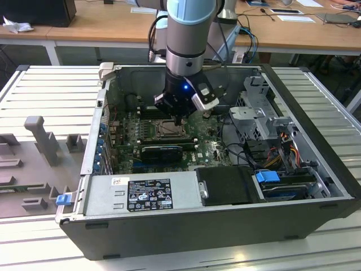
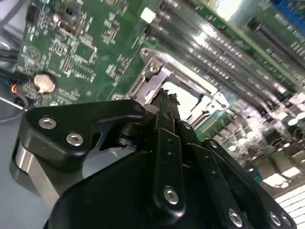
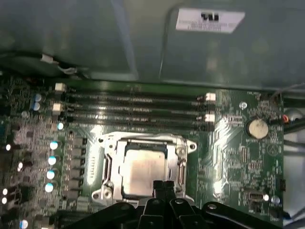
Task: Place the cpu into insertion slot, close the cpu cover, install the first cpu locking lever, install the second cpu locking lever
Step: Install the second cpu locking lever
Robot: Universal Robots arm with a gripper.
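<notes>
The arm reaches down into the open computer case (image 1: pixel 316 186), and the gripper (image 1: pixel 178 118) sits low over the green motherboard (image 1: pixel 210 148), just left of the frame's centre in the exterior view. In the first wrist view its two black fingertips (image 3: pixel 164 187) are pressed together with no gap showing, at the edge of the insertion slot (image 3: pixel 102 164) in the lower middle of the frame, pinching nothing that I can make out. The cpu (image 3: pixel 144 168) lies flat in that slot, dull silver top facing up; being square, it has no long axis to speak of, and its edges run parallel to the memory slots (image 3: pixel 133 107) above it. The cpu cover (image 3: pixel 145 141) lies down around the chip as a silver frame. A white sticker (image 3: pixel 209 20) at the top right carries print too blurred to read, and the black label (image 1: pixel 149 194) on the power supply in the exterior view is also illegible. A coin battery (image 3: pixel 258 128) sits at right.
</notes>
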